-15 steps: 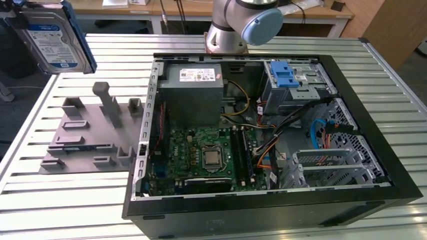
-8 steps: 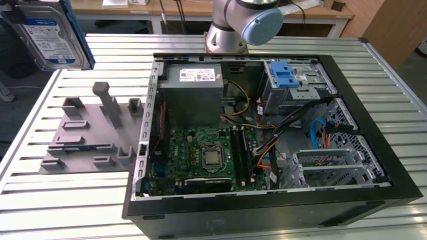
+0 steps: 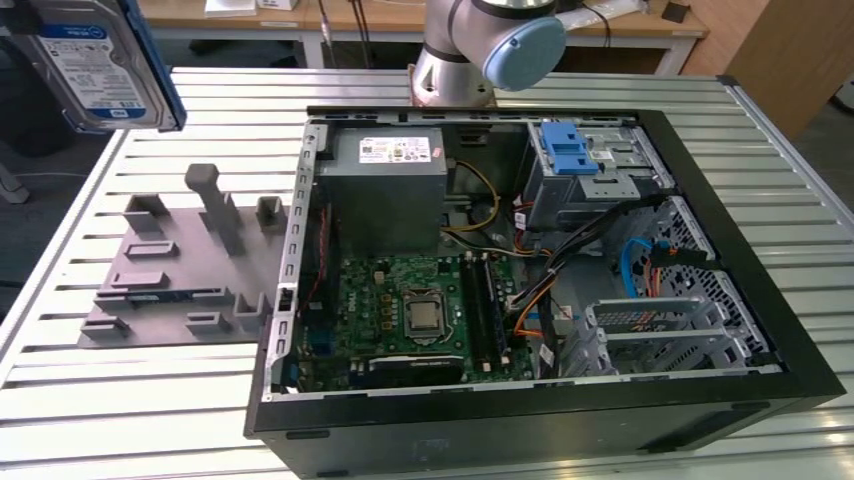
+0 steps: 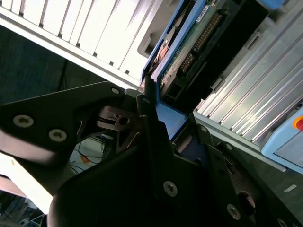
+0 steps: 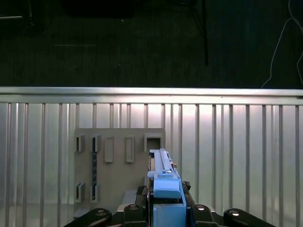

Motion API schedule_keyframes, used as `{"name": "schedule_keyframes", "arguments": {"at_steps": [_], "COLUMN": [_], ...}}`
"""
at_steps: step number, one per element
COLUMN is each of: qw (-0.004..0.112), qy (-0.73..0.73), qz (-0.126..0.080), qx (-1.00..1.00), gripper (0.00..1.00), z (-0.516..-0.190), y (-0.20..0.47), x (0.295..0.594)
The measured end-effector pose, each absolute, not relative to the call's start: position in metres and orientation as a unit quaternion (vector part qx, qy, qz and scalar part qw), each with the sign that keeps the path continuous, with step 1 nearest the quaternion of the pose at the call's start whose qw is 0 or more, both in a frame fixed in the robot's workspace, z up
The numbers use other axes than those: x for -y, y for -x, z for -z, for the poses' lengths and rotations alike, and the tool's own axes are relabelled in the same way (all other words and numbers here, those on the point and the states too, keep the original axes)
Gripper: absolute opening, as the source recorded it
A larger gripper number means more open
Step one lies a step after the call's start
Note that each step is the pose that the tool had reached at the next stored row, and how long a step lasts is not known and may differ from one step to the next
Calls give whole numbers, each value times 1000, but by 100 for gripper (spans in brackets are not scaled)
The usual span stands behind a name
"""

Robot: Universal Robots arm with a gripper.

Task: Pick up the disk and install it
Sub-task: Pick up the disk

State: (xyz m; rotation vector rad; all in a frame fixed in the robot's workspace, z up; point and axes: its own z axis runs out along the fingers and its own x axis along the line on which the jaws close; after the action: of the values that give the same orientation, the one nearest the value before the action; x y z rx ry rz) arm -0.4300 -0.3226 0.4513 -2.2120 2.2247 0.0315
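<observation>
so the black tool [image 4: 166,124] is clamped on the flat silver metal hard drive [image 3: 96,62] with its blue bracket — it's up in the air at the exterior view's left, off the slatted metal desk [image 3: 80,400] and well apart from the open black computer case [image 3: 534,430]

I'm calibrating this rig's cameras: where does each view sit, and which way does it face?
Exterior view: high above the slatted table, looking down into the open computer case; the arm shows beyond it.
First wrist view: on the arm, looking past the gripper down at the grey fixture tray.
Second wrist view: on the arm, close behind the jaws, looking along the disk.
All three share the disk, gripped clear of the table.
</observation>
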Motion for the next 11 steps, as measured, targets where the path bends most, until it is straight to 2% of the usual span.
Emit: {"name": "schedule_keyframes", "arguments": {"at_steps": [11], "qw": [2], "qy": [705], "qz": [-10], "qx": [-709], "gripper": [37], "z": [-472], "y": [430], "x": [323]}}
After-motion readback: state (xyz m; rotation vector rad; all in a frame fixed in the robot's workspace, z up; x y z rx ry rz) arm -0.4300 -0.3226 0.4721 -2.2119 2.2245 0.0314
